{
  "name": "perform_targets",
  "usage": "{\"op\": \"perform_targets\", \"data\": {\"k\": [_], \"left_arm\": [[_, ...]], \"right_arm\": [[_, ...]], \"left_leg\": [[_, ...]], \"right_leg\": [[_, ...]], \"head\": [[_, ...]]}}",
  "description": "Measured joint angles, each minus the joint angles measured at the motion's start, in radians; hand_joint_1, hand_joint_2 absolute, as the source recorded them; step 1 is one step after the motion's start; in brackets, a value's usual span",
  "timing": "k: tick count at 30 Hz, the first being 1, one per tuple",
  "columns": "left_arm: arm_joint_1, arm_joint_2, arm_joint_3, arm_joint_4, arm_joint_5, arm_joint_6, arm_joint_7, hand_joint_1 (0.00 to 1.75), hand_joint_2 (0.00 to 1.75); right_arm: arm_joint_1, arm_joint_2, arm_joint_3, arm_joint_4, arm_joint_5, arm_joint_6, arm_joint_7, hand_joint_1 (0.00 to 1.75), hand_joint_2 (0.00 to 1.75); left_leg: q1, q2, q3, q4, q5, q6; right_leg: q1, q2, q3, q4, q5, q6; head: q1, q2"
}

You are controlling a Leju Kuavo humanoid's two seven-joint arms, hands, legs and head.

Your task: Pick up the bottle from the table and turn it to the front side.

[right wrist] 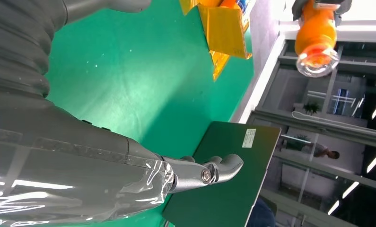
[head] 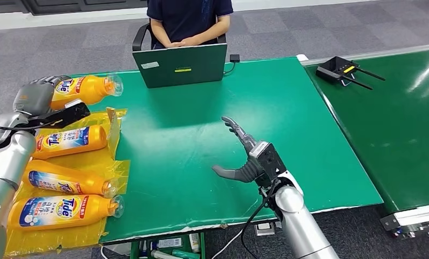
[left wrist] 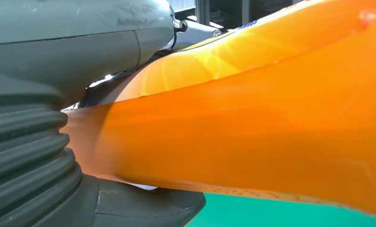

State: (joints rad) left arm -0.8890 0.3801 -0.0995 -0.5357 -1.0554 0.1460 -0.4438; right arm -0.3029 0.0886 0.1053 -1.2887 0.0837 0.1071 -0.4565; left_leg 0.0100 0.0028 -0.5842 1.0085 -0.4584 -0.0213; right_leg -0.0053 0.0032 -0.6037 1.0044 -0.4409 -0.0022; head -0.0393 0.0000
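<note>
Up at the far left edge of the green table [head: 201, 140], the left hand [head: 39, 100] grips the orange bottle [head: 85, 89] lifted and lying sideways, fingers hiding its base. Three more bottles [head: 66, 140] lie on yellow plastic [head: 101, 162] nearby. Over open green mid-table the right hand [head: 244, 156] hangs spread, holding nothing, with the laptop [head: 181, 65] beyond.

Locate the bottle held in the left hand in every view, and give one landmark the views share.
Head view: held bottle upper left, in the left hand.
Left wrist view: bottle, orange, close up.
Right wrist view: top right, cap toward camera.
Shared landmark: green table.
</note>
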Motion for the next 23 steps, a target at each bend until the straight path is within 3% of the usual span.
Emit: {"op": "perform_targets", "data": {"k": [23], "left_arm": [[0.179,0.166,-0.01,-0.041,-0.018,-0.072,-0.073,1.75,1.75]], "right_arm": [[0.052,0.002,-0.079,0.008,0.005,0.009,-0.035,0.0,1.75]], "left_leg": [[0.001,0.001,-0.001,0.0,0.0,0.0]], "right_leg": [[0.001,0.001,-0.002,0.0,0.0,0.0]], "head": [[0.0,0.0]]}}
